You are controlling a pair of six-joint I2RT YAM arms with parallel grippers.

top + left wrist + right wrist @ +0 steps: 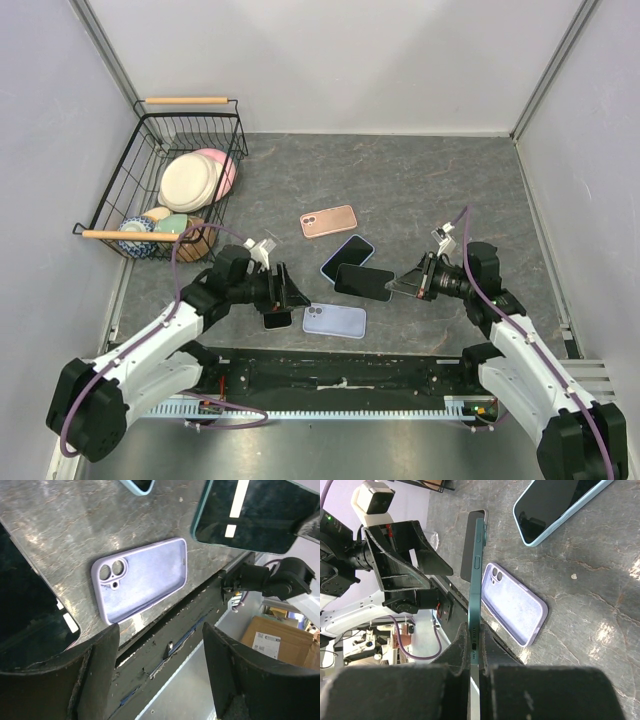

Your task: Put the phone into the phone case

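An empty lilac phone case (334,320) lies open side up near the table's front edge; it also shows in the left wrist view (140,578) and the right wrist view (515,603). My right gripper (405,286) is shut on the end of a teal phone (363,281), holding it flat above the table, right of and above the case. The right wrist view shows the phone edge-on (478,570) between the fingers. My left gripper (292,297) is open and empty, just left of the case. The teal phone's dark screen shows in the left wrist view (255,515).
A dark phone (277,318) lies under my left gripper. A phone in a light blue case (346,257) and a pink phone (328,221) case lie further back. A wire basket (130,195) with plates and bowls stands at the back left. A black rail (330,367) runs along the front edge.
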